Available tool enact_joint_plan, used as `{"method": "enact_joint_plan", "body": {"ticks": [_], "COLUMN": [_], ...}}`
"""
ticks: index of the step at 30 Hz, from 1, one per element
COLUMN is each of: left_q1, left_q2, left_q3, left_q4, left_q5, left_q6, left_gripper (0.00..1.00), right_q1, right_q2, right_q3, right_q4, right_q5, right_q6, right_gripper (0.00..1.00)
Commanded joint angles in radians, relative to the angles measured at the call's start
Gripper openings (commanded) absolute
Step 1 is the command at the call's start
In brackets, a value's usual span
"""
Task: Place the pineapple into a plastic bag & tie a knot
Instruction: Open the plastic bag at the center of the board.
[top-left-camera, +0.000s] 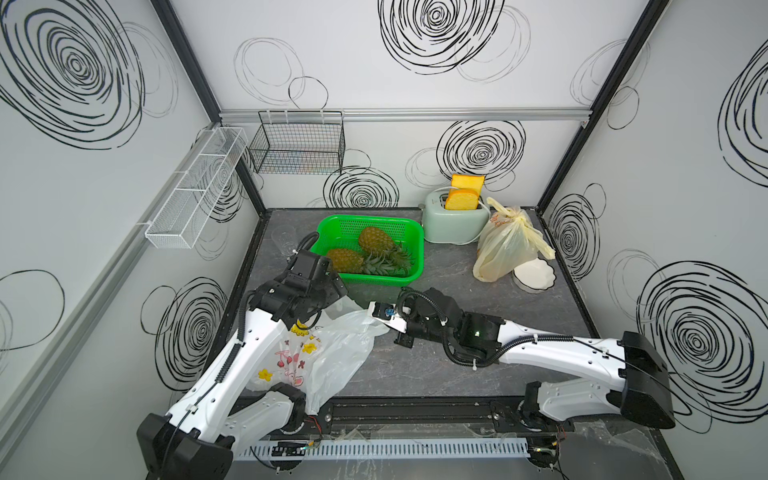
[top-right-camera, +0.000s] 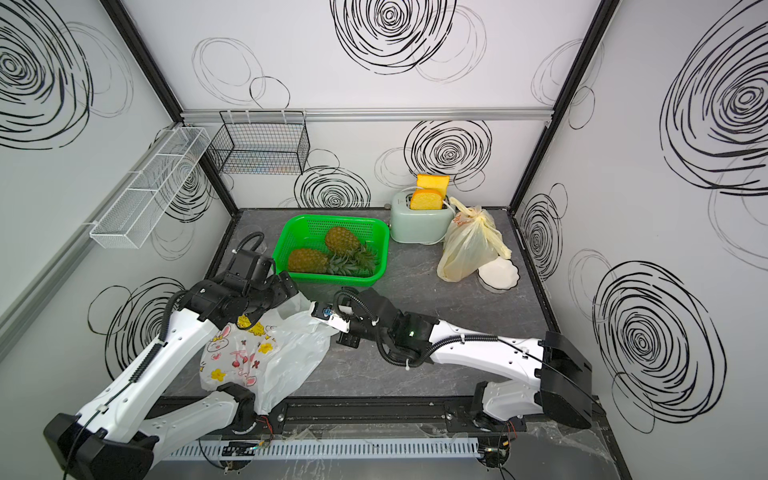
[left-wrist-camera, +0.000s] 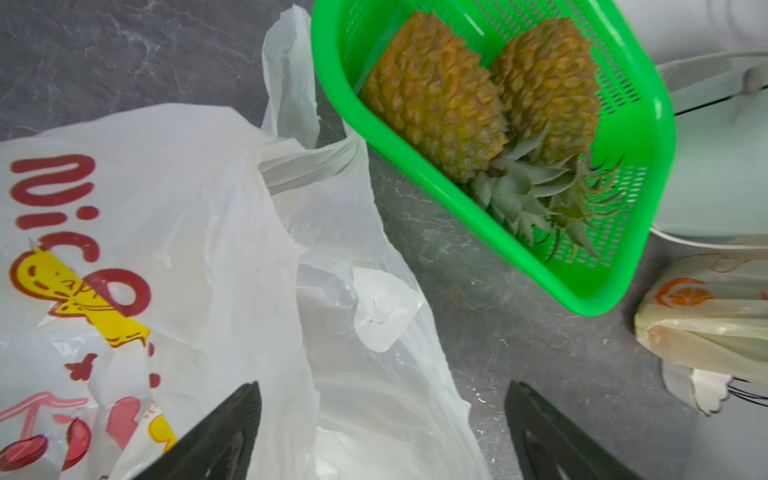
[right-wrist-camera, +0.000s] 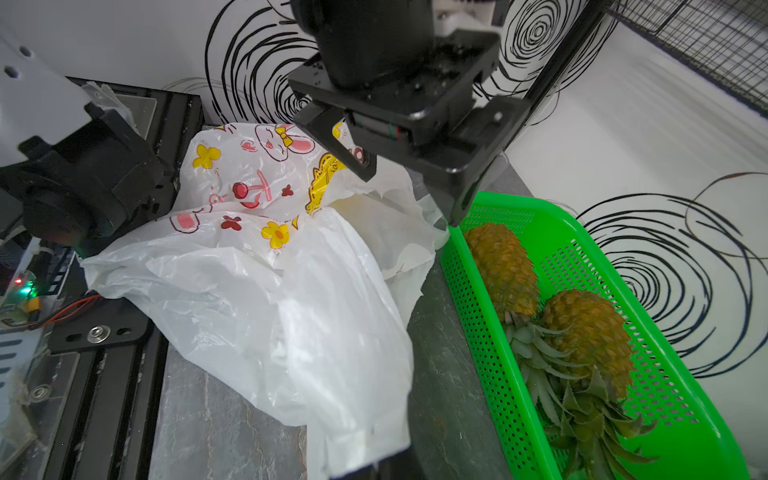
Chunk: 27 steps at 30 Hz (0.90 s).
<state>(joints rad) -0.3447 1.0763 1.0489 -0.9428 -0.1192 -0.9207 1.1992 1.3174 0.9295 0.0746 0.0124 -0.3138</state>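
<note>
Left gripper (left-wrist-camera: 382, 399) hangs over the plastic bag (top-left-camera: 336, 353), fingers wide apart with nothing between them, just beside the near left corner of the green basket (top-left-camera: 365, 217). The bag lies crumpled on the grey table (top-left-camera: 457, 365), near left, partly under the left arm, printed side up. Near pineapple (top-left-camera: 344, 259) and far pineapple (top-left-camera: 376, 240) lie side by side in the basket, crowns pointing right; neither is in the bag. Right gripper (top-left-camera: 374, 312) is pinched together on the bag's far right edge, just in front of the basket. Far right: mint toaster (top-left-camera: 455, 226) with bread slices (top-left-camera: 461, 199), yellow bag (top-left-camera: 505, 245) touching it, white dish (top-left-camera: 536, 276) beside that.
</note>
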Motion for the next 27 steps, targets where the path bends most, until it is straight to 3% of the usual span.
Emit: {"method": "enact_joint_plan", "body": {"ticks": [1, 8, 15, 19, 24, 27], "left_q1": [0.004, 0.006, 0.005, 0.01, 0.013, 0.014], "left_q2": [-0.004, -0.013, -0.013, -0.021, -0.047, -0.086], "left_q3": [-0.017, -0.099, -0.145, -0.15, -0.141, -0.12], "left_q4": [-0.097, -0.063, -0.022, -0.013, -0.013, -0.008], "left_q5": [-0.078, -0.062, -0.09, -0.095, -0.101, -0.125], "left_q6": [0.044, 0.07, 0.117, 0.13, 0.149, 0.165], "left_gripper": [0.94, 0.86, 0.48, 0.32, 0.0, 0.0], "right_q1": [0.024, 0.068, 0.113, 0.129, 0.145, 0.154], "right_q2": [0.008, 0.02, 0.009, -0.009, -0.03, -0.044], "right_q3": [-0.004, -0.005, -0.024, -0.043, -0.064, -0.075], "right_q4": [0.039, 0.044, 0.057, 0.063, 0.07, 0.07], "right_q5": [0.044, 0.08, 0.117, 0.13, 0.146, 0.15], "right_q6": [-0.051, -0.08, -0.104, -0.106, -0.111, -0.106], "right_gripper": [0.0, 0.0, 0.0, 0.0, 0.0, 0.01]}}
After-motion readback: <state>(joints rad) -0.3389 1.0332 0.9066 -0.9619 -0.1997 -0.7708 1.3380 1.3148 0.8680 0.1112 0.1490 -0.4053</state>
